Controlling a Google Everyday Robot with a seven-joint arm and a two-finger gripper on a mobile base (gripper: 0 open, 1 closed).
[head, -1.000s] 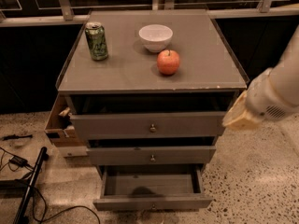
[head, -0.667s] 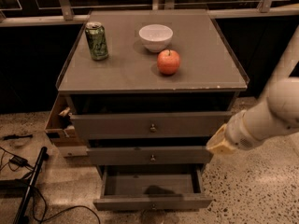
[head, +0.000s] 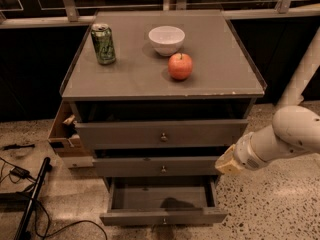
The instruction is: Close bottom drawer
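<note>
The bottom drawer (head: 163, 217) of the grey cabinet is pulled well out, low near the floor. Its slim front faces me with a small knob at centre, and its inside looks empty. The two drawers above it are out a little. My gripper (head: 226, 161) is on the white arm that comes in from the right. It hangs beside the right end of the middle drawer front (head: 155, 167), above the right rear corner of the bottom drawer, apart from its front.
On the cabinet top (head: 125, 79) stand a green can (head: 103, 44), a white bowl (head: 166, 39) and a red apple (head: 180, 66). A cardboard box (head: 65, 134) sits at the cabinet's left. Cables and a black pole (head: 31, 199) lie on the floor at left.
My arm and gripper have moved down and to the left, from beside the top drawer to beside the middle drawer. The drawers have not moved.
</note>
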